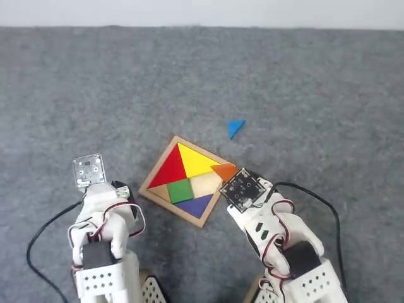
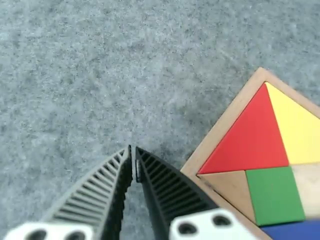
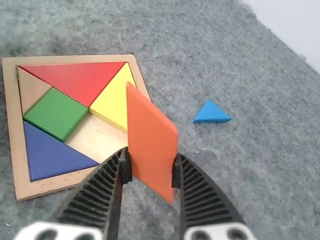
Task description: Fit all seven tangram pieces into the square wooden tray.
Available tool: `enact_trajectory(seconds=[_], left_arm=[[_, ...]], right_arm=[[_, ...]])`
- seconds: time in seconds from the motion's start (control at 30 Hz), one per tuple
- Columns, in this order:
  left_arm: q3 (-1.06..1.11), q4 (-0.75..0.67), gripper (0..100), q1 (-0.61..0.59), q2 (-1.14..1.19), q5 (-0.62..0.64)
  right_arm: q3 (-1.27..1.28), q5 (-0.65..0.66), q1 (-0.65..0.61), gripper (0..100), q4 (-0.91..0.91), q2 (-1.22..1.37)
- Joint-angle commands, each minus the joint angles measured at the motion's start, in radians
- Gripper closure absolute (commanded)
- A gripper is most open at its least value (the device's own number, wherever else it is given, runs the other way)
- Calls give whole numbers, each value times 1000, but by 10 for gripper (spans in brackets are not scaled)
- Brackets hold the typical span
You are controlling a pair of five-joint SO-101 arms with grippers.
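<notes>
The tray (image 1: pixel 169 204) sits mid-frame in the high view holding the red (image 1: pixel 169 169), yellow (image 1: pixel 192 161), dark-blue (image 1: pixel 196 205) and small plain-wood triangles and the green square (image 1: pixel 180 190). Its right side has a bare gap (image 1: pixel 205 183), likely why the right gripper (image 3: pixel 150 164) hangs there clamped on the orange piece (image 3: pixel 150 140), held on edge. The left gripper (image 2: pixel 134 150) sits closed and empty just beside the tray's left corner, out of the way, and the small blue triangle (image 1: pixel 235 128) lies loose to the upper right.

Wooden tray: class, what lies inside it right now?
Red triangle, yellow triangle, green square, blue triangle, small plain-wood triangle, plus a bare gap. The orange piece in the right end effector hides part of it.
</notes>
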Motion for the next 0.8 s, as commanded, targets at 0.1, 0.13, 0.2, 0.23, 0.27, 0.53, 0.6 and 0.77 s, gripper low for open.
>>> enact_trajectory(seconds=[0.1,0.13,0.2,0.23,0.27,0.53,0.6,0.77], left_arm=[[-8,9,986,-5,-11,-2],[-8,9,986,-5,-11,-2],[-8,9,986,-5,-11,-2],[-8,9,986,-5,-11,-2],[-8,9,986,-5,-11,-2],[-8,9,986,-5,-11,-2],[-8,9,986,-5,-11,-2],[-8,9,986,-5,-11,-2]], right_arm=[[-38,-5,15,991,-12,-21],[-38,-5,16,991,-12,-21],[-37,-3,16,991,-13,-21],[-37,-3,16,991,-13,-21],[-37,-3,16,991,-13,-21],[-64,-11,19,991,-12,-10],[-80,-23,19,991,-2,-7],[-164,-12,4,991,19,108]])
